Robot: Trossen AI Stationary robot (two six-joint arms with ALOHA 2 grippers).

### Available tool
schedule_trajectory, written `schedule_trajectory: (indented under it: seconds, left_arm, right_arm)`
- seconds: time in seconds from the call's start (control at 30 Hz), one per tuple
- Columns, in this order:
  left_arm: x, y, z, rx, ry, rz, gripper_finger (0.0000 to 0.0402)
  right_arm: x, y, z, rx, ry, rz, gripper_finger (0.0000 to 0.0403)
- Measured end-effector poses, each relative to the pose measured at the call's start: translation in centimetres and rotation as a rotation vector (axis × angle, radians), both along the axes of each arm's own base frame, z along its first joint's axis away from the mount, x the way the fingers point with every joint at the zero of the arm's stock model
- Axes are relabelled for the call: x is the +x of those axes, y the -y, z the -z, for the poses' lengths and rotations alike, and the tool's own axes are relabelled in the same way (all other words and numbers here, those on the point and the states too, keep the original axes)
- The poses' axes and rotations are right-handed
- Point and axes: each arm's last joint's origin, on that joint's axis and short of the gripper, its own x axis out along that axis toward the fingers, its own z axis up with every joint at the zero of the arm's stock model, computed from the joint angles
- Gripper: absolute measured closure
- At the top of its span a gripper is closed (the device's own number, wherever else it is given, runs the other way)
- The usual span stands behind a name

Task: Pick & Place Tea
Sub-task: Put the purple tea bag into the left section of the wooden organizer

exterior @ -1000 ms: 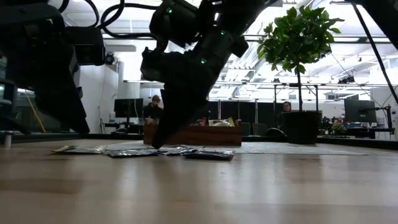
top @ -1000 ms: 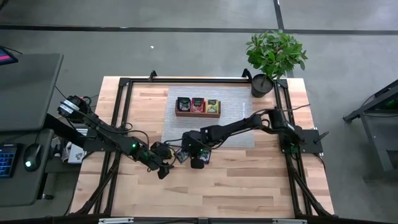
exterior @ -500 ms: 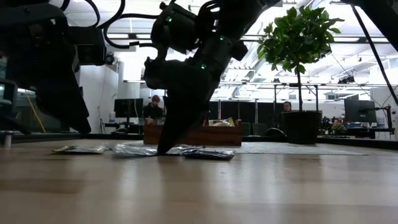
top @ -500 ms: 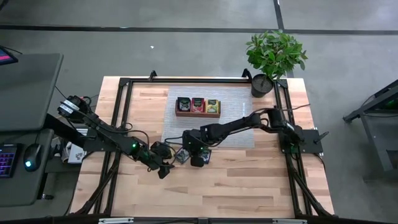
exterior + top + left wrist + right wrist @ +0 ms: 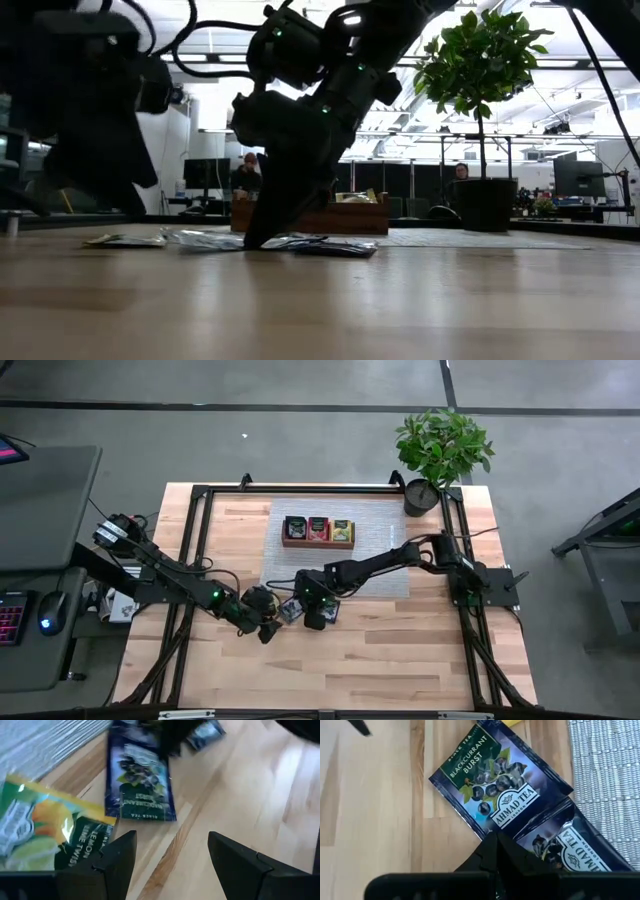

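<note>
The right end effector [image 5: 316,618] is down at the worktop [image 5: 400,650], its fingers [image 5: 492,855] pressed together with their tips at the near edge of a dark blue blackcurrant packet [image 5: 499,795]. A second blackcurrant packet [image 5: 572,847] lies just beside those fingertips, partly overlapped by the first and reaching onto the grey mat [image 5: 605,765]. I cannot tell whether the tips actually pinch either packet or only touch them.

The left end effector [image 5: 170,850] hovers low with its fingers [image 5: 117,855] spread. Just ahead of it a blackcurrant packet lies flat on the wood [image 5: 139,780], and a yellow-green lemon packet [image 5: 45,830] lies beside one fingertip, touching the blackcurrant one.

Farther beyond the right end effector, across the mat, stands the wooden tray [image 5: 318,541], holding packets in its three compartments.
</note>
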Motion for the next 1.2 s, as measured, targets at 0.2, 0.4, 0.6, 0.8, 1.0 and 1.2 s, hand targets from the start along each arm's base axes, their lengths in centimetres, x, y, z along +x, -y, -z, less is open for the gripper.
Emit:
schedule_trajectory:
  seconds: [0.2,0.4,0.6,0.8,1.0,1.2]
  left_arm:
    - [0.2,0.0,1.1,-0.153,-0.025,-0.253,0.0159]
    - [0.3,0.0,1.9,-0.202,-0.048,-0.344,0.0159]
    - [0.4,0.0,2.0,-0.227,-0.052,-0.366,0.0159]
    - [0.4,0.1,2.0,-0.231,-0.050,-0.365,0.0159]
    - [1.0,0.5,2.0,-0.277,-0.002,-0.346,0.0159]
    - [1.5,0.7,2.6,-0.284,0.009,-0.337,0.0159]
  right_arm:
    - [0.1,-0.8,0.0,0.012,0.021,0.009,0.0403]
    - [0.0,-1.7,0.1,0.017,0.018,-0.001,0.0403]
    - [0.0,-2.3,0.1,0.025,0.024,0.004,0.0403]
    - [0.3,-3.1,0.0,0.050,0.062,0.024,0.0403]
    - [0.6,-3.3,-0.2,0.062,0.093,0.041,0.0403]
    - [0.6,-3.3,-0.2,0.057,0.096,0.050,0.0403]
